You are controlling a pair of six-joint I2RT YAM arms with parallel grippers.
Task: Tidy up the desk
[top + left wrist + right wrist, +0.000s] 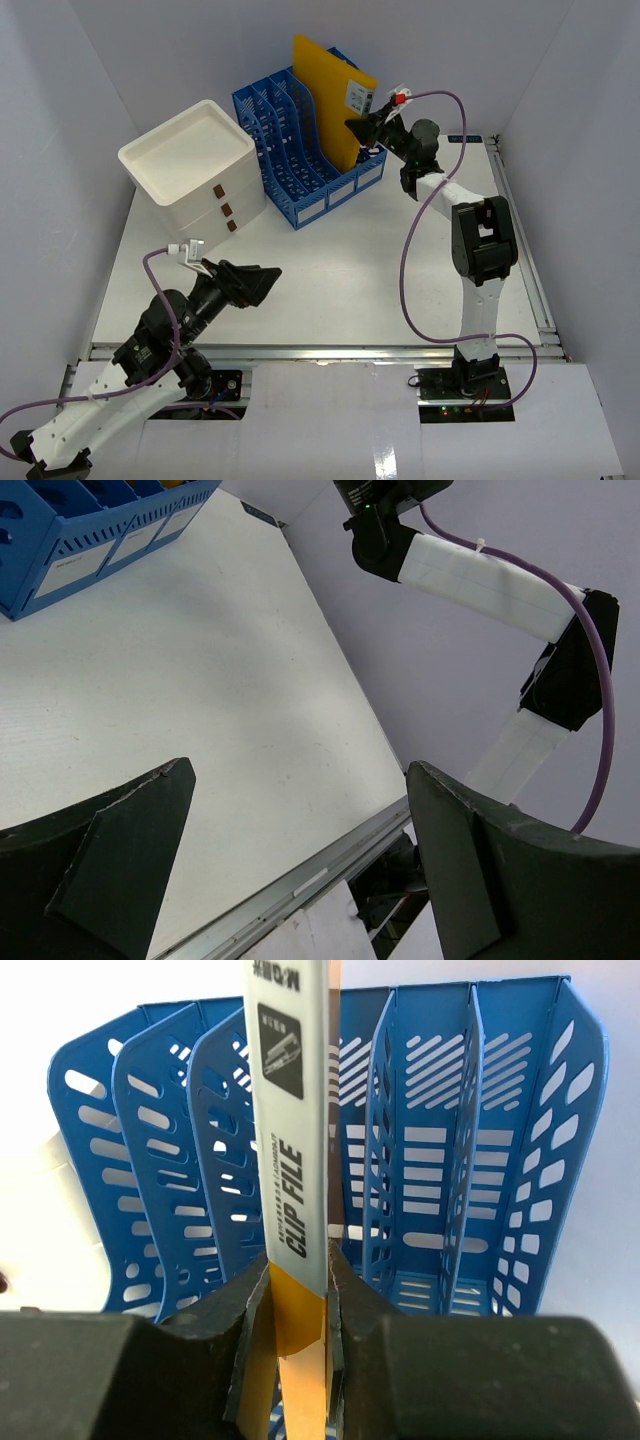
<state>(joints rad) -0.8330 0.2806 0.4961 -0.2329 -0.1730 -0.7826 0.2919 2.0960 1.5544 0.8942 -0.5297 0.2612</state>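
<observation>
At the far side of the desk (350, 270), stock is standing as follows.

Item 1: desk. White-grey top with metal rail edges, lying between white enclosure walls, with both arm bases sitting at its near edge; it is also showing in the left wrist view (200, 680).

Item 2: white drawer box (195, 165). It is sitting at the far left, with three drawer fronts facing the middle of the desk, just beside item 3.

Item 3: blue file rack (300, 170). This multi-slot, perforated rack is standing at far centre, with its dividers showing in the right wrist view (480, 1160).

Item 4: yellow clip file (325, 95). It is rising upright out of the rack, and its grey spine label is reading "CLIP FILE" (295, 1140). The slot holding it cannot be told.

Item 5: right end effector (362, 128). It is clamping the clip file's spine edge between both fingers (297, 1290).

Item 6: left end effector (262, 283). It is hanging released, jaws spread wide, above the near-left desk surface and touching nothing (300, 780).

Item 7: purple cable (410, 260). It is looping along the right arm.
</observation>
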